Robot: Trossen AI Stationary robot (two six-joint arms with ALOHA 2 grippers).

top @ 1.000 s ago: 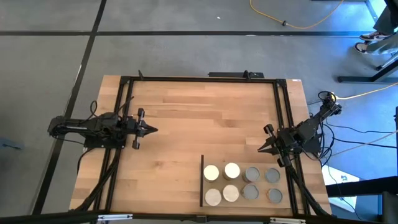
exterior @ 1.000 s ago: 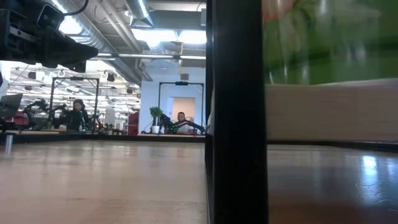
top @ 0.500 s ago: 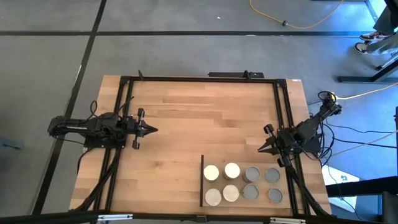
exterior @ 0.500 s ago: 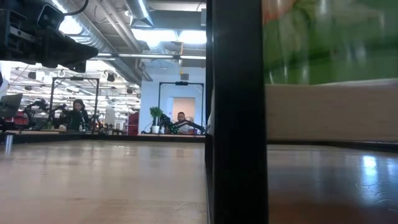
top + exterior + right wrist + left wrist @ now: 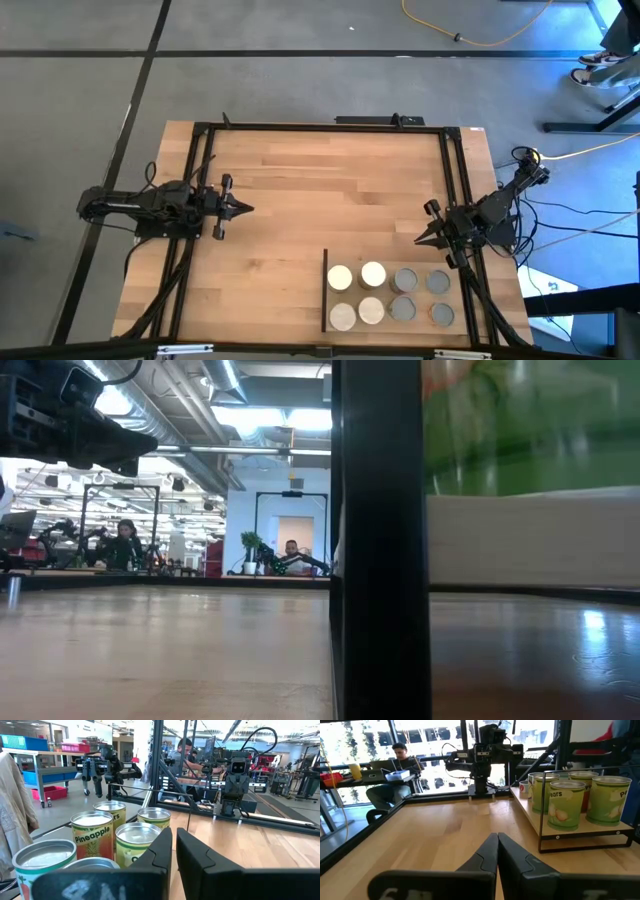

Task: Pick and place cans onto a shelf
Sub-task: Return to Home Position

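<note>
Several small round cans [image 5: 388, 294] with cream and grey tops stand upright in two rows on the shelf [image 5: 331, 262], a light-wood panel at the table's near right with a black strip [image 5: 325, 290] on its left short edge. In the left wrist view the green-sided cans [image 5: 563, 805] stand on the raised shelf [image 5: 580, 831]. They also show in the right wrist view [image 5: 95, 837]. My left gripper [image 5: 246, 209] is shut and empty at the table's left, pointing right. My right gripper [image 5: 420, 238] is shut and empty just beyond the far side of the cans, pointing left.
Black metal frame rails [image 5: 320, 127] run along the table's far, left and right sides. Bare wood [image 5: 330, 190] lies between the two arms. In the low view a black post [image 5: 380, 540] stands close in front. A person [image 5: 395, 767] sits in the room beyond the table.
</note>
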